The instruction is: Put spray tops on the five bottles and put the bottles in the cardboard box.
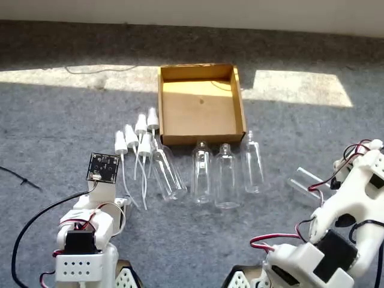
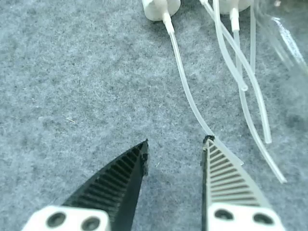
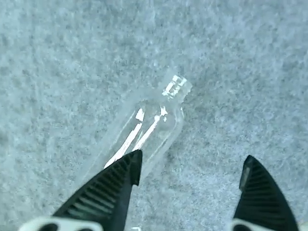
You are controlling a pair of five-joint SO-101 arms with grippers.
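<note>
The left gripper (image 2: 175,147), jaws open, hovers by a spray top's (image 2: 161,7) tube end; the right gripper (image 3: 192,159), jaws wide apart, hangs over a lying bottle (image 3: 154,125), perhaps touching it.

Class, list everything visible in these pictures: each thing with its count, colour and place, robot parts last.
cardboard box: one, brown, far middle of the carpet.
bottles: five, clear, lying down; four in front of the box, one by the right arm.
spray tops: five, white with clear tubes, clustered left of the bottles.
carpet: one, grey, under everything.
cable: one, black, left edge.
left end effector: one, black and pale fingers, open, by a tube's end.
right end effector: one, black, open, over the fifth bottle.
</note>
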